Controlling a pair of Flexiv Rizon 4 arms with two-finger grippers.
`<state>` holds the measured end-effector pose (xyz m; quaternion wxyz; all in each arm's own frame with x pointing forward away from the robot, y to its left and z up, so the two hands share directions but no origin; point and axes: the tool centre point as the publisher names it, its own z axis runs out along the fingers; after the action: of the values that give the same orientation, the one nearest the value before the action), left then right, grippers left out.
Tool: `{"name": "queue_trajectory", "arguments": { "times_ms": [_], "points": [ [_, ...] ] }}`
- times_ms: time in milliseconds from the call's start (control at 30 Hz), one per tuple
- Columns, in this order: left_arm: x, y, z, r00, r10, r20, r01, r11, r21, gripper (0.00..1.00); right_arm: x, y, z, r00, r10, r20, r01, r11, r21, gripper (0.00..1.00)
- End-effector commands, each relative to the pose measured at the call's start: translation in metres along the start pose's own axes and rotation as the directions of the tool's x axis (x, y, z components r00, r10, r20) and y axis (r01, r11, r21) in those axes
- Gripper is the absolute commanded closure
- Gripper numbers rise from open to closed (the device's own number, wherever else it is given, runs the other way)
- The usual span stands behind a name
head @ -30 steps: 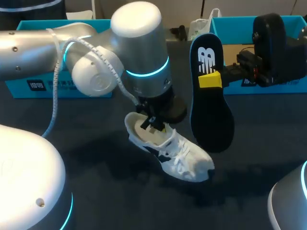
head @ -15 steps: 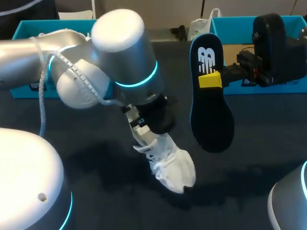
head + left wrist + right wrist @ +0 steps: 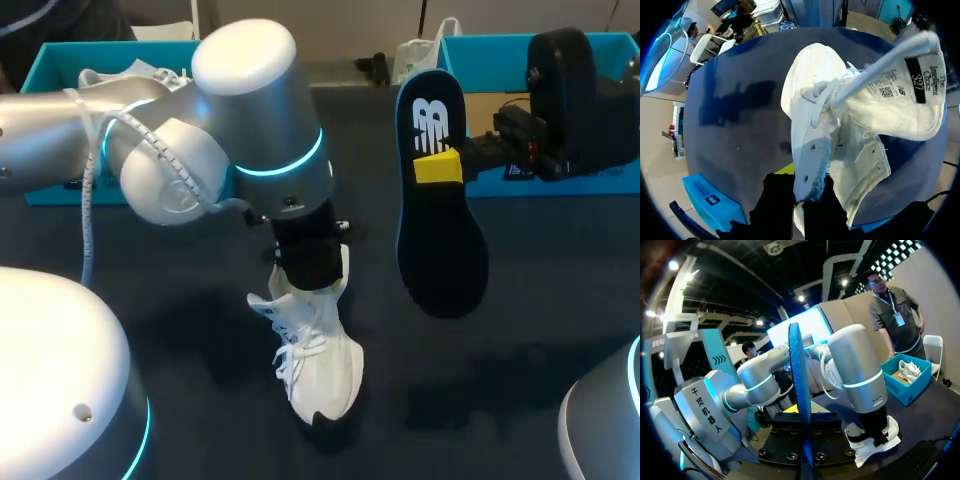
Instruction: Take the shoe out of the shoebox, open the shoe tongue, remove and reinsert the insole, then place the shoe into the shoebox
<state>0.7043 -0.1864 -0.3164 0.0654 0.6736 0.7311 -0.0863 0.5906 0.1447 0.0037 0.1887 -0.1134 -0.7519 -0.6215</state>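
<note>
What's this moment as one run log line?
step: insole out, reinsert not yet done | left gripper: shut on white shoe at its collar | right gripper: shut on insole, upright above table

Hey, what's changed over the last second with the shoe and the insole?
The left tool, shut on the shoe, swung it around: the toe, which pointed toward the head view's lower right, now points nearly straight down it. The right tool kept the insole upright in the same spot.
</note>
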Motion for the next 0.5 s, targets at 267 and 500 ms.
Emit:
{"name": "queue_trajectory", "arguments": {
  "times_ms": [267, 500],
  "points": [
    [-0.008, -0.007, 0.024, 0.999, 0.0, -0.034, 0.001, 1.0, 0.006, 1.0, -0.001, 0.0, 0.002, 1.0, 0.002, 0.0, -0.002, 1.0, 0.002, 1.0],
    [-0.014, -0.006, 0.038, 0.999, 0.002, -0.039, -0.003, 1.0, -0.005, 1.0, -0.001, 0.0, 0.002, 1.0, 0.002, 0.0, -0.002, 1.0, 0.002, 1.0]
  ]
}}
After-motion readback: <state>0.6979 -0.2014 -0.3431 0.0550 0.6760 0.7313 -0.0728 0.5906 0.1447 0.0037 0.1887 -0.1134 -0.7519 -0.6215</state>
